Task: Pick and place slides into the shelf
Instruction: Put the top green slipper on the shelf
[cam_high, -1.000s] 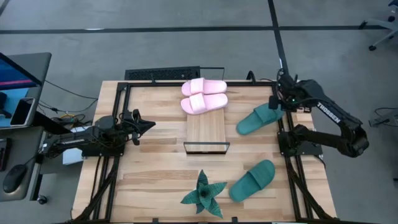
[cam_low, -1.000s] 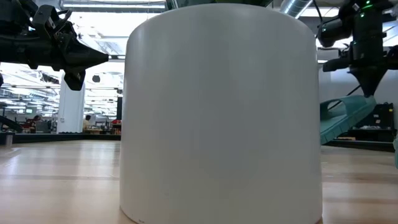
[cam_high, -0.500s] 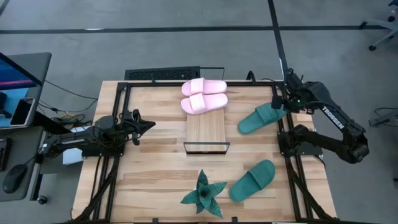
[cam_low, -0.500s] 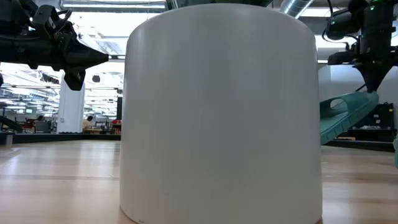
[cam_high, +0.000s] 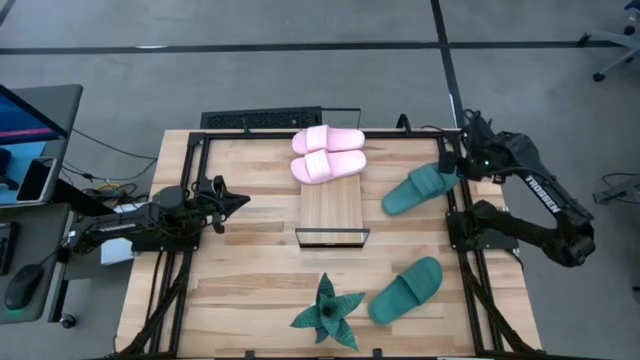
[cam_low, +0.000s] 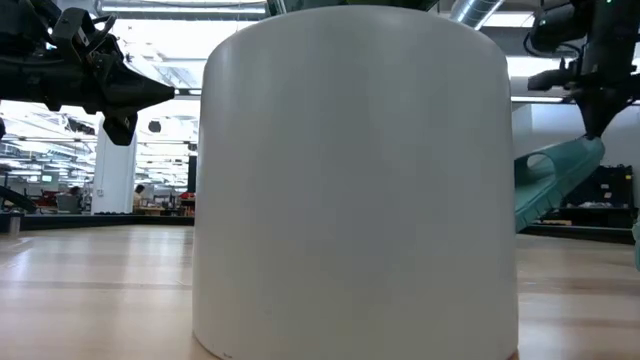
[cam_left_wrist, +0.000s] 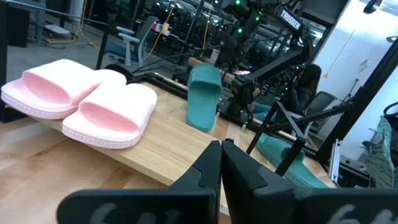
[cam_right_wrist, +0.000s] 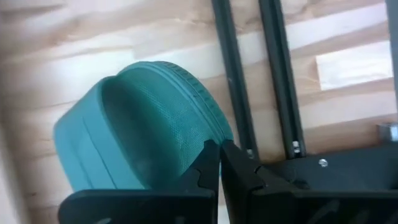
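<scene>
Right gripper (cam_high: 462, 165), upper right of the high view, is clamped on the toe rim of one teal slide (cam_high: 418, 190), tilting it up. Second teal slide (cam_high: 405, 290) lies lower right; two pink slides (cam_high: 327, 154) sit at the shelf's (cam_high: 332, 212) top end. Left gripper (cam_high: 236, 199), mid left, fingers together, idle. Slides look light, soft and bendy; an edge pinch will let one flop, so the strap looks like the firmer hold.

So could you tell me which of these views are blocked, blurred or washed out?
Low view: a white cylinder fills most of the frame, and bright windows behind leave the left gripper in silhouette. Right wrist view: the teal slide is soft and close. High view: even light, sharp.
</scene>
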